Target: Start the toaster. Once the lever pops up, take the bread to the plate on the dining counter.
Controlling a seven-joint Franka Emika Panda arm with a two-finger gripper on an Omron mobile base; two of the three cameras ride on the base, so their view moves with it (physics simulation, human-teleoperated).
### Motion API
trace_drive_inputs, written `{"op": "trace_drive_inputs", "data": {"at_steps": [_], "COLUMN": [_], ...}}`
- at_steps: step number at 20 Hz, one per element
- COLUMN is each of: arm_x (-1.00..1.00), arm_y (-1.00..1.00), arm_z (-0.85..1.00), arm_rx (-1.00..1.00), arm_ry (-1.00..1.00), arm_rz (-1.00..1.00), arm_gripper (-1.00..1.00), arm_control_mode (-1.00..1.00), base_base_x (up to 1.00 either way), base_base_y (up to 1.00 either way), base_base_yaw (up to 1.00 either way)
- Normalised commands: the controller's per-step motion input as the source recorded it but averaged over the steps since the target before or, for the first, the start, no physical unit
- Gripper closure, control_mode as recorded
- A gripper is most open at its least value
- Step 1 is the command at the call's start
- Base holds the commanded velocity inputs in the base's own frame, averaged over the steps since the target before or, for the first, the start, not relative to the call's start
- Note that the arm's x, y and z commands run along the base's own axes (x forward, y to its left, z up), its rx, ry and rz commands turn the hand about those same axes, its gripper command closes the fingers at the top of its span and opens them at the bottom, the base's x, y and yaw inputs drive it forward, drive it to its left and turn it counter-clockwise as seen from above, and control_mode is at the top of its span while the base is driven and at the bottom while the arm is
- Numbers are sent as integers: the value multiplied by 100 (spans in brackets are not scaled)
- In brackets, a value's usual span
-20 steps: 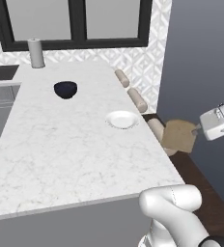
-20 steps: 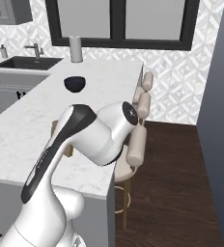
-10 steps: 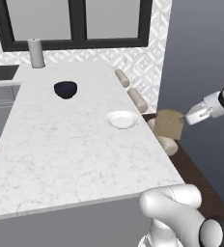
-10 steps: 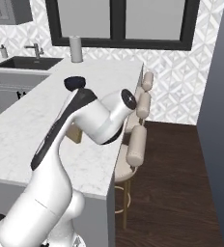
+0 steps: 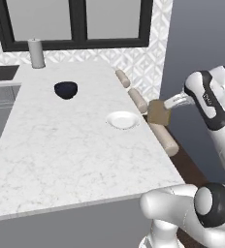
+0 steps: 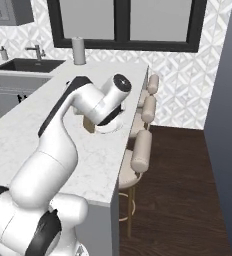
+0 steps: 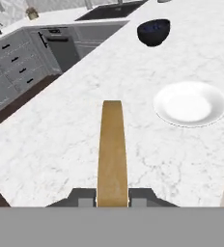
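Note:
My gripper is shut on the bread, a tan-brown slice held upright above the dining counter, short of the plate. The white plate lies on the counter beyond the slice. In the hand view the bread stands edge-on between my fingers, with the plate ahead to the right. From the right base view my arm covers most of the plate, and a corner of the bread peeks out. The toaster is out of view.
A dark bowl sits further back on the counter, and a paper towel roll stands by the window. Padded stools line the counter's right edge. A sink and grey cabinets lie to the left.
The arm has moved forward with the bread, above the counter toward the plate. The gripper has stayed shut on the slice.

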Motion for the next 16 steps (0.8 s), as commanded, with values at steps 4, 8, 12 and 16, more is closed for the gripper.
{"op": "trace_drive_inputs", "data": {"at_steps": [4, 8, 12, 16], "arm_x": [100, 97, 67, 29], "arm_y": [16, 38, 48, 21], "arm_z": [-33, -28, -26, -24], "arm_rx": [-31, -31, -23, -3], "arm_ry": [2, 0, 0, 2], "arm_rz": [-22, -16, -11, -6], "arm_gripper": [100, 100, 100, 100], "arm_control_mode": [-100, -100, -100, -100], "base_base_x": [0, 0, 0, 0], "base_base_y": [0, 0, 0, 0], "base_base_yaw": [0, 0, 0, 0]}}
